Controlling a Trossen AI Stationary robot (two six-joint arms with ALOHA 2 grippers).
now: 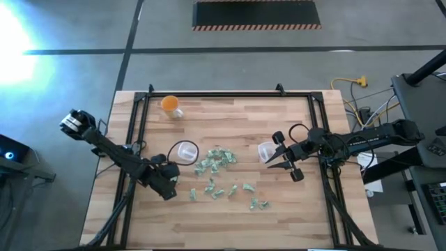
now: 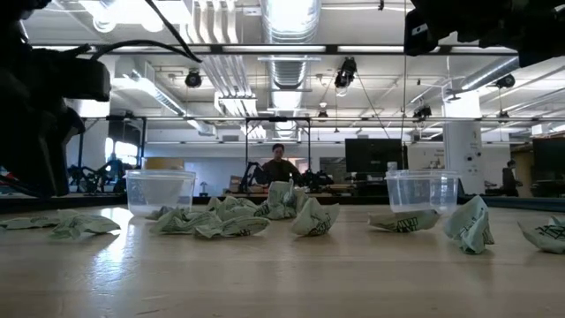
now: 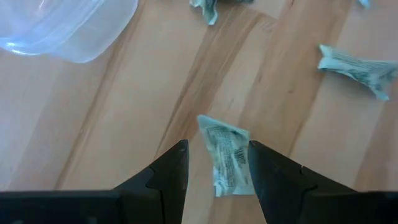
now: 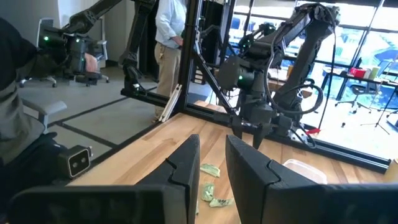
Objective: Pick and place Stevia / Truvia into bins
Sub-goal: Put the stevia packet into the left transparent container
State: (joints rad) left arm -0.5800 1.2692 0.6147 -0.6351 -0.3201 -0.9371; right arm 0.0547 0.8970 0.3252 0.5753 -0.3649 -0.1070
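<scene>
Pick step in hand, judging by the left end effector (image 1: pixel 169 187) low over the counter (image 1: pixel 230 219) at lower left of the high view, fingers parted narrowly with one sachet (image 3: pixel 225 154) between them, not yet pinched. Next: close on that sachet, lift, carry to the nearer bin (image 1: pixel 183 151) just up and right in the high view. Right end effector (image 1: pixel 284 157) at right of centre, raised, fingers slightly parted in the high view, holding nothing, just beside the second bin (image 1: pixel 266 150). Remaining sachets (image 1: pixel 216 160) scattered mid-counter between the bins and below them; both bins look empty in the low view. Orange cup (image 1: pixel 171 105) upper left, untouched. Dark print on the sachets, too small to read; no brand legible.
</scene>
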